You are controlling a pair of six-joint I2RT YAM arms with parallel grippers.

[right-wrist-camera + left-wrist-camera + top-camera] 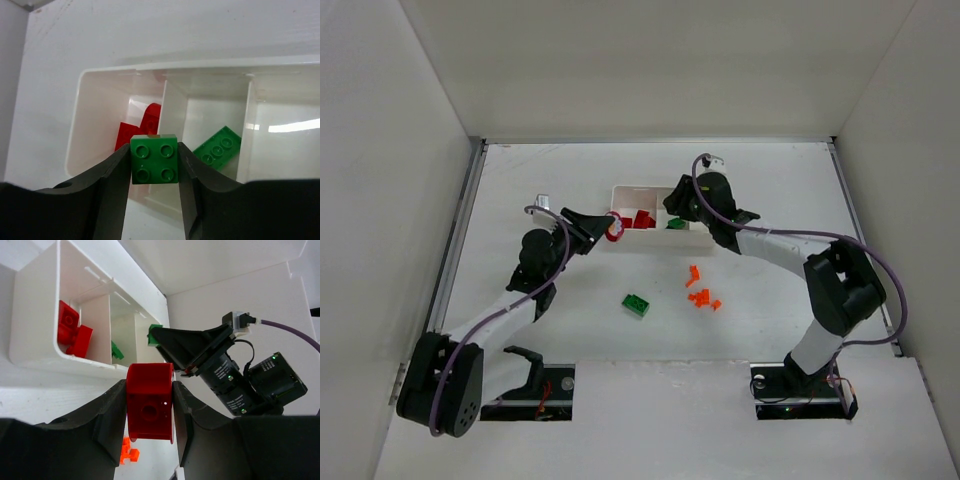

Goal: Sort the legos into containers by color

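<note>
The white three-compartment tray point(650, 246) stands mid-table. My left gripper point(607, 228) is shut on a red brick point(149, 402) and holds it just outside the tray's left end. My right gripper point(673, 207) is shut on a square green brick point(154, 159) and holds it over the tray, near the wall between the left and middle compartments. The left compartment holds red bricks point(142, 125). The middle one holds a flat green brick point(217, 148). A green brick point(636, 305) and several tiny orange pieces point(701, 294) lie on the table in front of the tray.
White walls enclose the table on three sides. The right gripper and its camera show close by in the left wrist view point(200, 347). One orange piece point(129, 451) shows below the left fingers. A small grey cable plug sits on the left gripper's camera.
</note>
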